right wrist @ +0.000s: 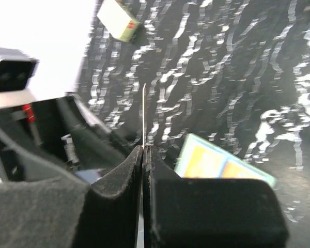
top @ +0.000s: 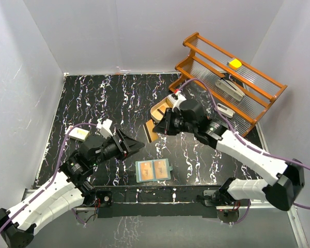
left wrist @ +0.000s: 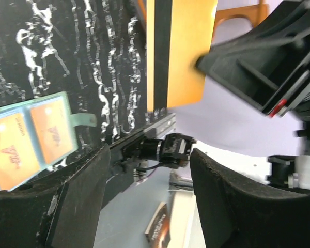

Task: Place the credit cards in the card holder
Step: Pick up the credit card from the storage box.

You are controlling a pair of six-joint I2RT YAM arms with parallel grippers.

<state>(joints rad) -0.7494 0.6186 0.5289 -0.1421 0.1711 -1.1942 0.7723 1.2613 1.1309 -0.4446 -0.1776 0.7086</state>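
Card holder [top: 138,171] lies open and flat on the black marbled table [top: 103,98], near the front edge and between the 2 arms. It has 2 orange-faced cards [top: 146,170] in its pockets, side by side. From the left wrist the same holder [left wrist: 67,111] shows at the left of the view, with its small teal tab pointing away from the cards.

The right gripper [top: 157,126] is above the table behind the holder, its jaws pressed together on an orange-tan card [top: 150,133]. The right wrist view sees this card [right wrist: 144,116] edge-on as a thin pale line rising from between the closed pads [right wrist: 129,170]. In the left wrist view it shows its broad orange face [left wrist: 183,51], clear of the table surface and apart from the holder.

The left gripper [top: 137,146] hovers to the left of the holder and points toward the held card. Its fingers [left wrist: 77,206] are spread wide with nothing between them.

A tan wooden tray [top: 160,109] sits behind the right gripper and is partly hidden by it. A small cream box [top: 78,134] rests near the table's left edge. An orange wooden rack [top: 258,71] stands in the far right corner, with several small items on it.
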